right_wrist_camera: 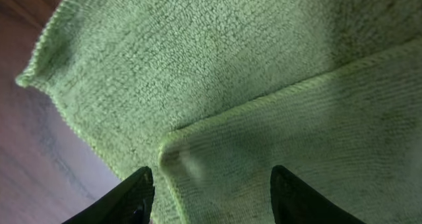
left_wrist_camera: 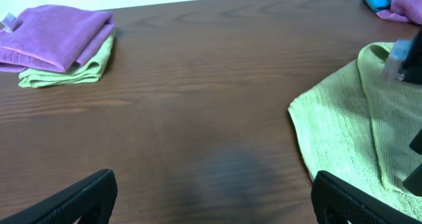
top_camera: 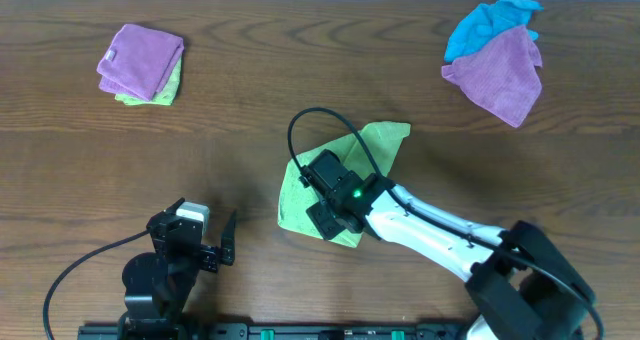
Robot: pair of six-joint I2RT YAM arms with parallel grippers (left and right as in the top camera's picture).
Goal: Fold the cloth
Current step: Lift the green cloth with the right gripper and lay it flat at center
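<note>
Straddling folded corner of cloth (right_wrist_camera: 198,72) with right tool (right_wrist_camera: 212,188) parted, apparently gripping nothing; could pinch top layer only and drag fold open.

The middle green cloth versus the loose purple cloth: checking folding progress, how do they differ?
The green cloth is lime, lies flat mid-table with one flap folded over; the purple cloth is rumpled, unfolded, at the far right, touching a blue cloth. Both look similar in size.
</note>
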